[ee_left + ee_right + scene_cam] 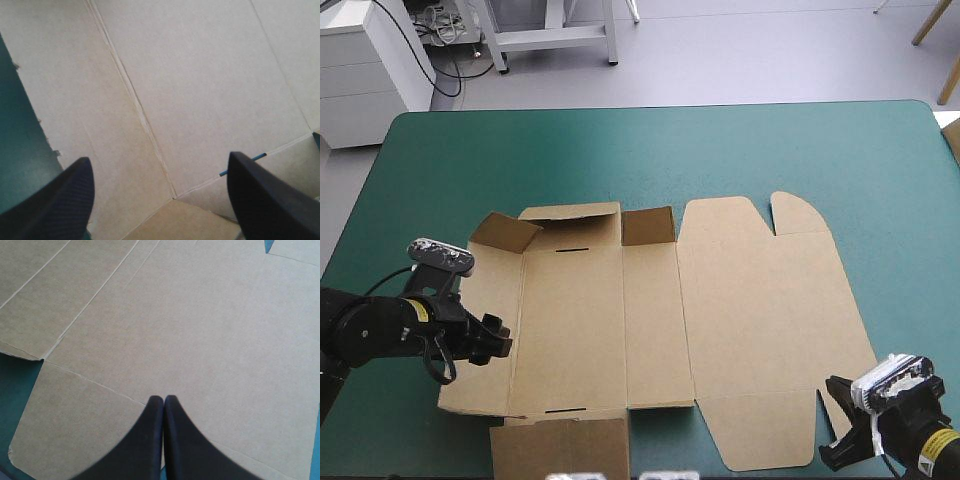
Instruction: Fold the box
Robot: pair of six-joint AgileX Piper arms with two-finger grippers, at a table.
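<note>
Teal-green cover (pixel 650 150) holds the box (pixel 740 290) beneath the left end effector (pixel 498 338).

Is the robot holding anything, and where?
Nothing is held. The flat brown cardboard box lies loose on the table; the left gripper is open over it, and the right gripper is shut and empty.

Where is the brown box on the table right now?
In the high view the box lies mid-table on the teal-green cover, the left tool over its left edge and the right tool at its near right corner.
</note>
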